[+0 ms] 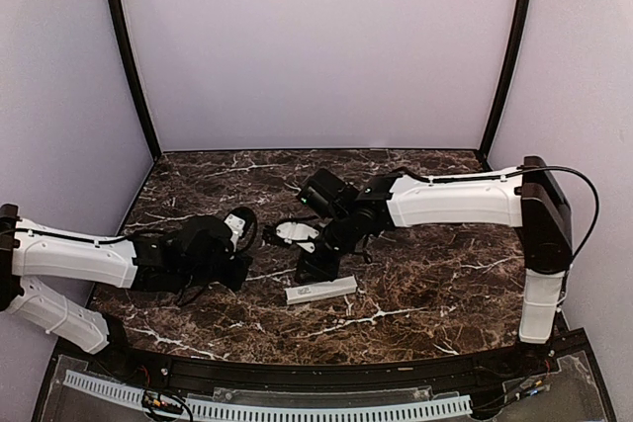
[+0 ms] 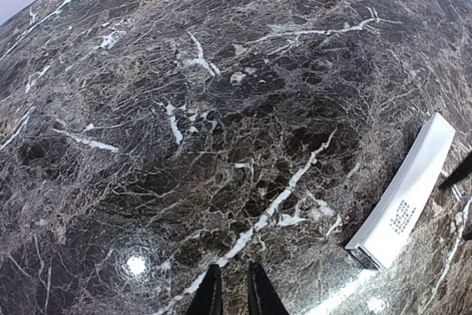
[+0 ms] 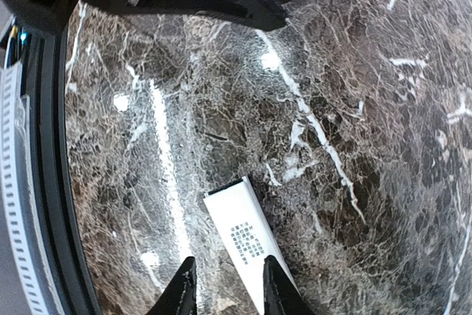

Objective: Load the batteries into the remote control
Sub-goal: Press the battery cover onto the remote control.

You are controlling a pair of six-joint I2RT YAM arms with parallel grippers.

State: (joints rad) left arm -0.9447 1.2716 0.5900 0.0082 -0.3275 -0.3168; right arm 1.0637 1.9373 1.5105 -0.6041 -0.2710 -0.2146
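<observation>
Two grippers, one remote control [image 1: 320, 291], and it lies flat on the dark marble table [image 1: 425, 274]. The right gripper [image 3: 228, 263] hangs directly over the remote, jaws apart. One finger [image 3: 277, 289] crosses its white face and the other sits just beside its edge over bare marble. The left gripper [image 2: 234, 271] points at the marble off the remote's left end in the overhead view, well apart from it, jaws parted only a sliver, nothing between them.
</observation>
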